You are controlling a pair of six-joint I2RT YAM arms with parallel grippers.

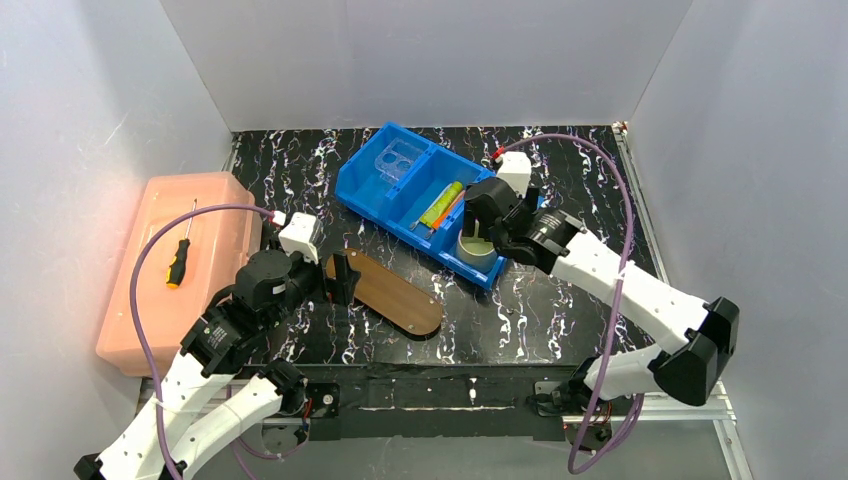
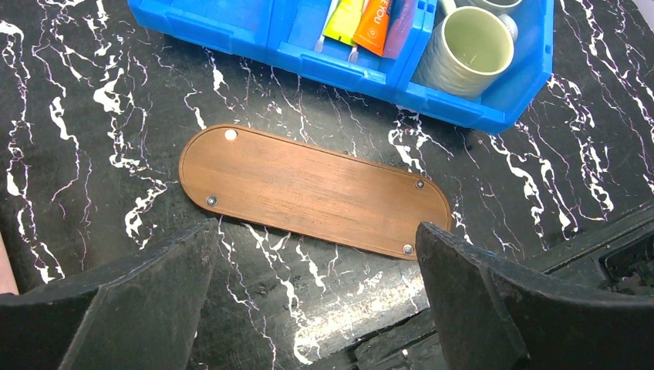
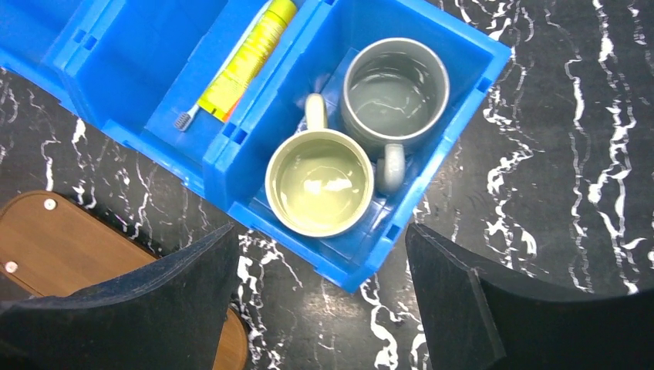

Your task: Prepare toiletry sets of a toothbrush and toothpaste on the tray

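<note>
Left gripper (image 2: 315, 231) spread wide, empty, above tray (image 2: 308, 189) — tray bare, just beside blue bin (image 2: 493, 116). Green tube (image 2: 343, 17), orange tube (image 2: 375, 23), toothbrushes (image 2: 353, 52) lie in bin's middle compartment. Right gripper (image 3: 320, 231) also wide, empty — above green mug (image 3: 318, 181) and grey mug (image 3: 395, 85) in end compartment.

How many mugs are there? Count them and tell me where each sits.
2. The green mug and the grey mug stand side by side in the blue bin's end compartment. None looks hidden.
</note>
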